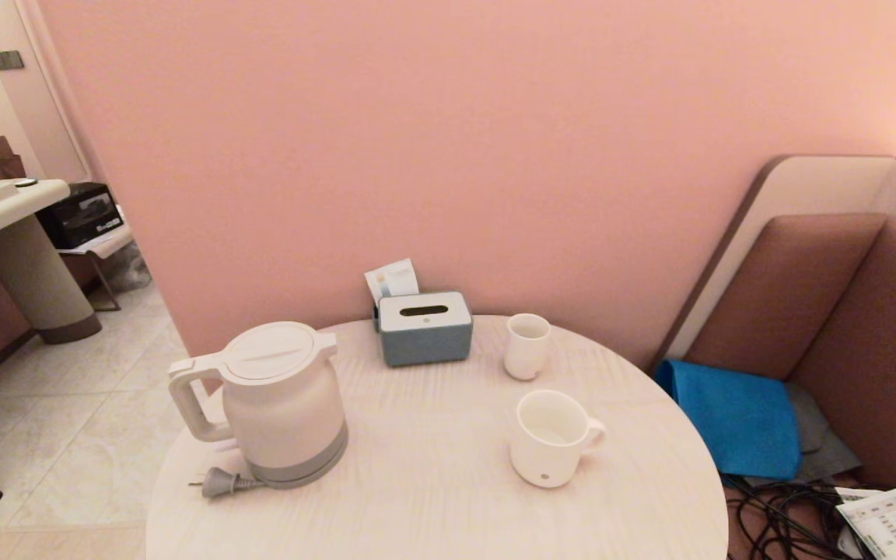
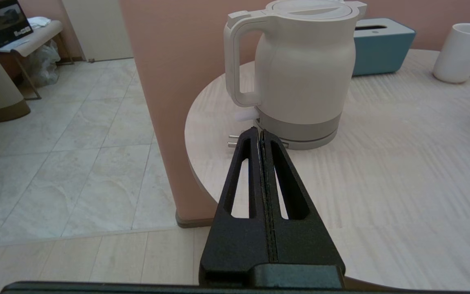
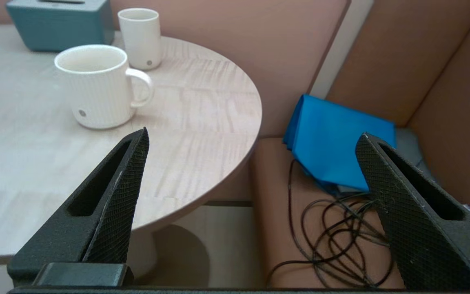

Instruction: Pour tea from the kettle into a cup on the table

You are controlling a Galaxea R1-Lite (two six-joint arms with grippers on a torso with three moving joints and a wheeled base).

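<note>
The white kettle (image 1: 281, 400) with its grey bottom band stands upright at the left of the round table (image 1: 432, 482), loop handle toward the table's left edge and lid closed. The wide ribbed mug (image 1: 549, 437) stands right of centre, handle to the right; it looks empty. Neither gripper shows in the head view. My left gripper (image 2: 258, 131) is shut and empty, short of the kettle (image 2: 302, 69) near its base. My right gripper (image 3: 253, 136) is open and empty, off the table's right edge, with the mug (image 3: 96, 87) ahead of it.
A smaller handleless white cup (image 1: 526, 345) and a grey-and-white tissue box (image 1: 425, 327) stand at the back of the table. A grey plug (image 1: 218, 483) lies by the kettle's base. A sofa with a blue cloth (image 1: 736, 416) and black cables (image 1: 786, 521) is at the right.
</note>
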